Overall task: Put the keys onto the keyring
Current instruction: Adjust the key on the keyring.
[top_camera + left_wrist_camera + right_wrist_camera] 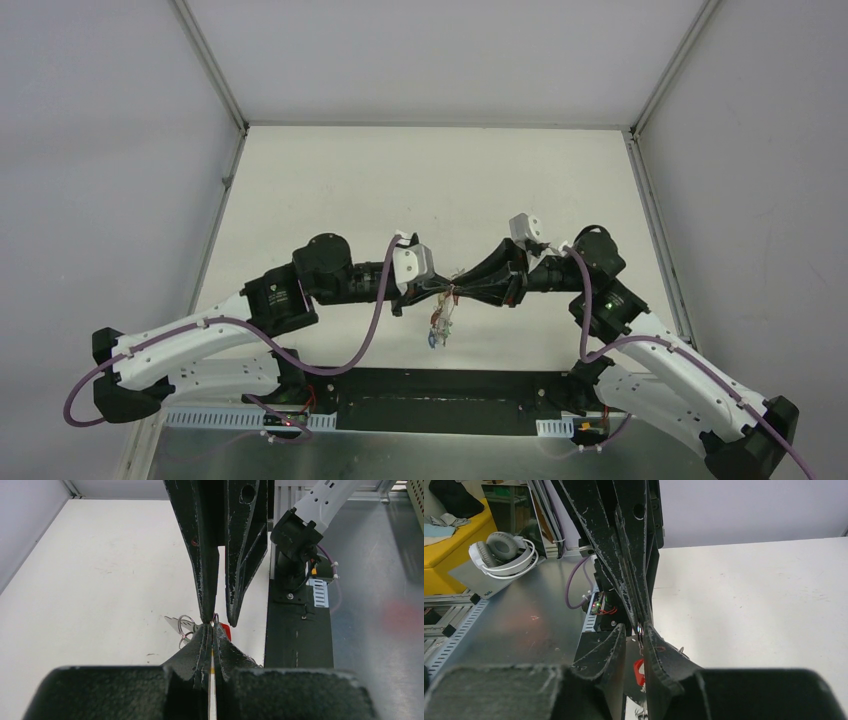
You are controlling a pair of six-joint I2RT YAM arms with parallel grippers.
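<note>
Seen from above, my two arms reach in from either side and meet tip to tip above the white table, near its front edge. On the left, the left gripper has its fingers pressed tightly together, pinching what looks to be the thin grey wire of the keyring. I judge it is held up off the surface so the loop stays steady and reachable from the other side. Below the meeting point the keys dangle in a small bunch, clear of the table; one red-headed key hangs just beneath the fingertips (the rest are too small to tell apart). On the right, the right gripper faces the left one head-on. Its jaws stand a narrow gap apart on either side of the same wire, and I cannot tell whether they touch it. I judge the right side is placed to take hold beside the left pinch.
</note>
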